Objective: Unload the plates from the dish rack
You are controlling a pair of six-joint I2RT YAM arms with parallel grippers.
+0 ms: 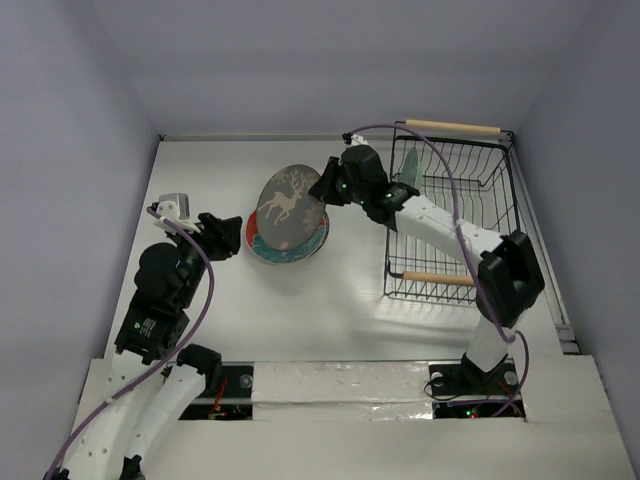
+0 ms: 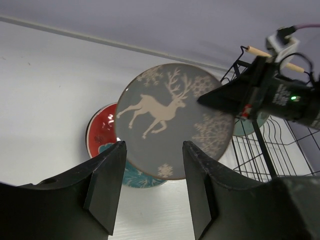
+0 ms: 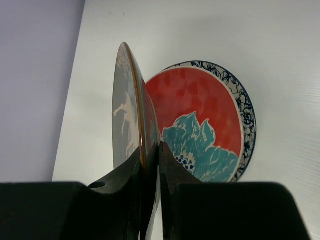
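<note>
the right gripper [image 3: 149, 152] is pinching the grey reindeer plate [image 1: 288, 207] by its rim, holding it tilted over the stacked plates [image 3: 195, 95] beside the rack [image 1: 470, 180]. stiff, glazed and breakable, it is probably needing that firm rim grip. the left gripper [image 2: 152, 170] is hanging open, empty.

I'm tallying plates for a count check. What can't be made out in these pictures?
- Top view: the reindeer plate covers most of the stack, so its count is unclear.
- Top view: the right arm crosses the rack, hiding part of the mint plate and some slots.
- Left wrist: the right tool and the frame edge hide most of the rack.
</note>
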